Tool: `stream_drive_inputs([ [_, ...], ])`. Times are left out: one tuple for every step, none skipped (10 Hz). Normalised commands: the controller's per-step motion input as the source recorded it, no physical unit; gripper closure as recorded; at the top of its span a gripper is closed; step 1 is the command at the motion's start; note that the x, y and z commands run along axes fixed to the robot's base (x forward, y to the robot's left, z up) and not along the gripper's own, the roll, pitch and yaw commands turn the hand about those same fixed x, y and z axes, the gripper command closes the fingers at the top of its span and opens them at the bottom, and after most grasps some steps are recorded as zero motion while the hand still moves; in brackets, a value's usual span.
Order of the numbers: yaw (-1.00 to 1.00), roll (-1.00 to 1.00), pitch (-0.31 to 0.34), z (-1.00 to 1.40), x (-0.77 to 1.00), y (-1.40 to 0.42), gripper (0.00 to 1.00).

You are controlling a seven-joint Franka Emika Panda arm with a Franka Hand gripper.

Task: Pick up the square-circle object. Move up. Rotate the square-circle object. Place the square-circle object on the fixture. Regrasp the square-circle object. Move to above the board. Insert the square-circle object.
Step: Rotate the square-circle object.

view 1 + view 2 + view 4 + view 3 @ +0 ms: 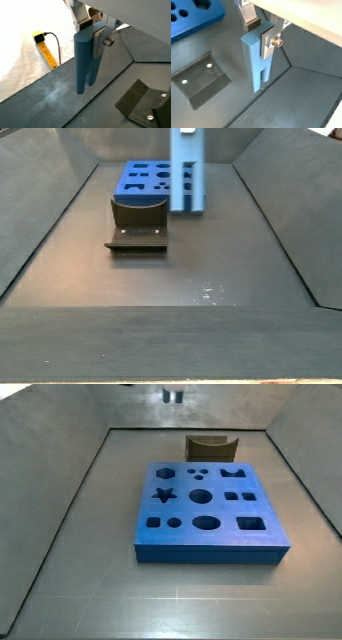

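Note:
The square-circle object (85, 60) (256, 60) is a slim pale blue peg hanging upright, and my gripper (90, 32) (261, 29) is shut on its upper end. In a side view the peg (185, 173) hangs well above the floor, in line with the board (150, 180) behind it, and the gripper body is cut off by the frame edge. The board (207, 514) (191, 17) is a thick bright-blue slab with shaped holes. The fixture (211, 448) (136, 218) (143, 102) (201, 82) is a dark notched block on a base plate next to the board, below and to one side of the peg.
Grey sloping walls (80, 494) (287, 218) enclose the floor on all sides. A yellow strip with a black cable (45, 47) lies outside one wall against white cloth.

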Motion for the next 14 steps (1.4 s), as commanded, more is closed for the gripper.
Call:
stream_drive_inputs([
  [-0.09, -0.26, -0.043, 0.29, -1.0, 0.12, 1.0],
  [-0.09, -0.26, -0.032, 0.23, -1.0, 0.1, 1.0],
  [-0.09, -0.26, -0.03, 0.2, -1.0, 0.09, 1.0],
  [-0.08, -0.25, -0.024, 0.11, -0.77, 0.05, 1.0],
  [-0.08, -0.25, -0.026, 0.08, -0.68, 0.04, 1.0],
  [-0.08, -0.24, -0.017, 0.05, -0.45, 0.03, 1.0],
  [-0.08, -0.25, -0.017, 0.05, -0.35, 0.02, 1.0],
  [-0.08, -0.24, -0.009, 0.05, -0.18, 0.01, 1.0],
  [1.0, -0.49, 0.039, 0.0, 0.0, 0.0, 1.0],
  [1.0, -0.49, 0.041, -0.02, 0.08, 0.01, 1.0],
  [1.0, -0.48, 0.029, -0.01, 0.1, 0.0, 1.0],
  [1.0, -0.48, 0.01, -0.01, 0.1, -0.03, 1.0],
  [1.0, -0.48, -0.004, -0.01, 0.09, -0.02, 1.0],
  [1.0, -0.48, -0.024, 0.0, 0.08, -0.02, 1.0],
])
